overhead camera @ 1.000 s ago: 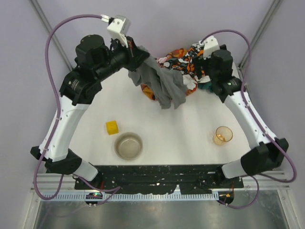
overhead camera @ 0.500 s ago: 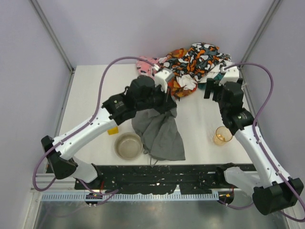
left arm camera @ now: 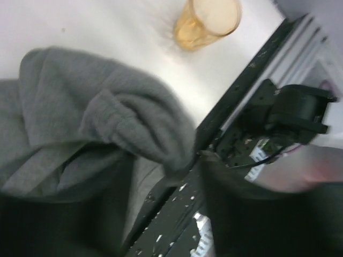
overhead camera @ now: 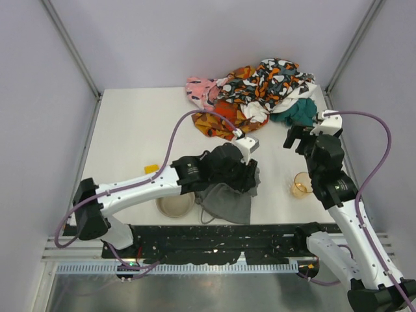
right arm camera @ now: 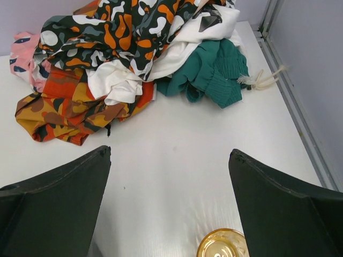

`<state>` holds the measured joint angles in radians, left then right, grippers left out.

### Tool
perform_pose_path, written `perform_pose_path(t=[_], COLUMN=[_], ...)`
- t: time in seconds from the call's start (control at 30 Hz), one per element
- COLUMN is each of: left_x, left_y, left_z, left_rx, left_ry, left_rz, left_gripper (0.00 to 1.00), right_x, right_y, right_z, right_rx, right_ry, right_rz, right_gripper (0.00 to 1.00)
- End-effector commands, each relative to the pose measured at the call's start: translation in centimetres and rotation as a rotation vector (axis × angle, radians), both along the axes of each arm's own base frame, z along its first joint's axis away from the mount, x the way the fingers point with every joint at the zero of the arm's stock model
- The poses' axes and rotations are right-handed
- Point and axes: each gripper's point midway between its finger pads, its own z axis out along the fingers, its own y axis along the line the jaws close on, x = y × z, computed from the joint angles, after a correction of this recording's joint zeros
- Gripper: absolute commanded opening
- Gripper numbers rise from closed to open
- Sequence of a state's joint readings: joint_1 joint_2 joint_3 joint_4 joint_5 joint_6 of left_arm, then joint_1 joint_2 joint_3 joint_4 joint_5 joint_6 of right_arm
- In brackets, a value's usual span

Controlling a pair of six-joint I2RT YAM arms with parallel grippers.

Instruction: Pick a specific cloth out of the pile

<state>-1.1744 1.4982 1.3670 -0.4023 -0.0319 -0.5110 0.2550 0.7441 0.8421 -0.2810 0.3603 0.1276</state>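
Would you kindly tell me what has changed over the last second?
The left tool carried the grey cloth from the pile to the near edge beside the bowl. The right tool, open, drew back from the pile. Pile, bowl, cup and yellow block stayed put.

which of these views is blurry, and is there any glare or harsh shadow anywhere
Left wrist: soft throughout, the grey cloth and amber cup both smeared, the bottom of the frame nearly black. Right wrist: sharp and evenly lit, the pile crisp. Top external: sharp, diffuse light, only faint shadows on the table; no strong glare.
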Motion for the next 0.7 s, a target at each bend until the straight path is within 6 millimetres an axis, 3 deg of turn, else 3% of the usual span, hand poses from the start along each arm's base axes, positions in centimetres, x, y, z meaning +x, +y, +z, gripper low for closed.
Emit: perform_pose_path(t=[0.0, 0.07, 0.17, 0.27, 0.33, 0.43, 0.53, 0.67], left_x=[0.4, 0.4, 1.3, 1.9, 2.4, 4.1, 5.6, 6.5], left_y=[1.7, 2.2, 4.2, 7.4, 9.9, 13.6, 16.8, 18.4], left_z=[-5.0, -3.6, 0.8, 5.0, 6.5, 6.2, 3.8, 2.5], left_rx=[0.155, 0.151, 0.086, -0.001, -0.033, -0.059, -0.031, -0.052], left_ry=[0.057, 0.021, -0.101, -0.205, -0.238, -0.210, -0.130, -0.118], left_rz=[0.060, 0.036, 0.084, 0.164, 0.239, 0.365, 0.472, 0.529], left_gripper=[0.99, 1.00, 1.00, 1.00, 1.00, 1.00, 1.00, 1.00], right_x=[-0.6, -0.6, -0.7, -0.9, -1.0, -1.0, -1.0, -0.9], right_y=[0.0, 0.3, 0.6, 0.6, 0.6, 0.6, 0.5, 0.5], right_z=[0.1, 0.2, 0.2, -0.1, -0.3, -0.4, -0.9, -0.9], right_rx=[0.064, 0.086, 0.097, 0.095, 0.090, 0.093, 0.081, 0.066], right_ry=[-0.006, -0.010, -0.003, 0.013, 0.017, 0.009, 0.014, 0.011], right_rz=[-0.013, -0.008, 0.007, 0.011, 0.009, 0.011, 0.012, 0.013], right_gripper=[0.95, 0.95, 0.95, 0.95, 0.95, 0.95, 0.95, 0.95])
